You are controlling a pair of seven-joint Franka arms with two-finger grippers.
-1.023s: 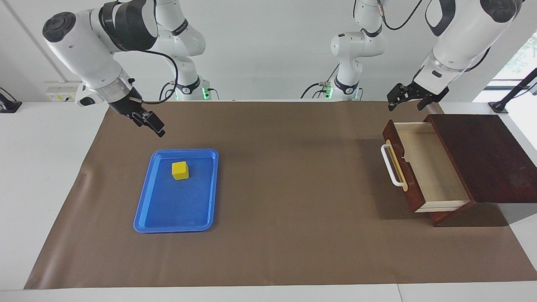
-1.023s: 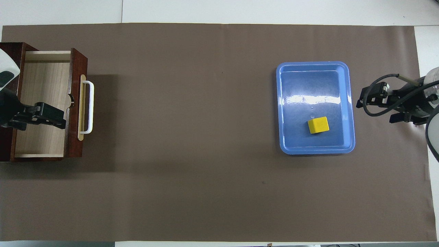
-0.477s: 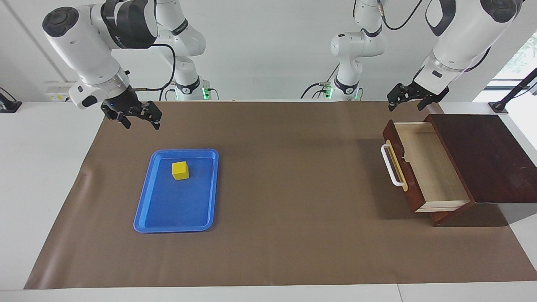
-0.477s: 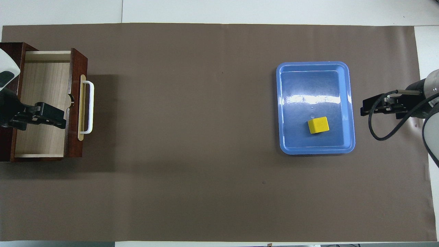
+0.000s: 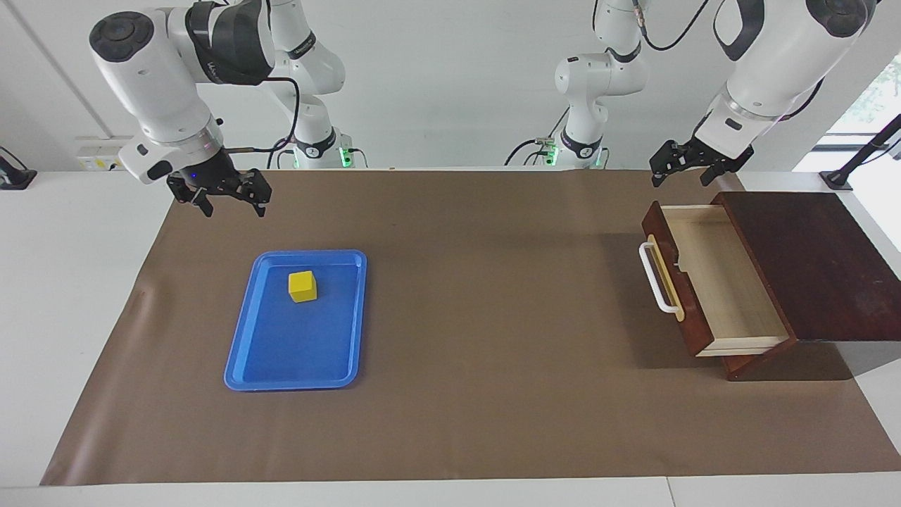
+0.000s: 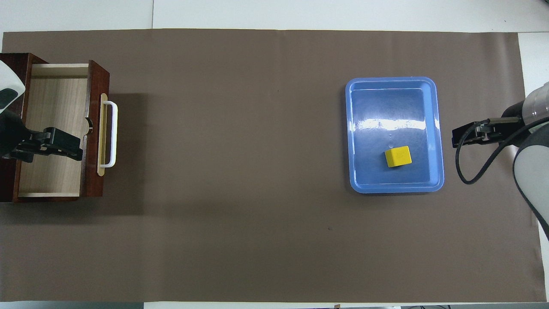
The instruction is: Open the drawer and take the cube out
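Cube sits in blue tray; drawer open.

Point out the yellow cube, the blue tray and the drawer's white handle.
Small yellow cube (image 5: 303, 286), facing view, front face.
Flat blue plastic tray (image 5: 290, 382), facing view, rim.
White bar handle (image 5: 656, 288), facing view, bar's middle.

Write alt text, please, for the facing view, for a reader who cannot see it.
A small yellow cube lies in a flat blue plastic tray on a brown table mat, while the dark wooden drawer stands pulled open and empty at the left arm's end. The open right gripper hangs above the mat near the tray; the open left gripper hangs above the drawer.
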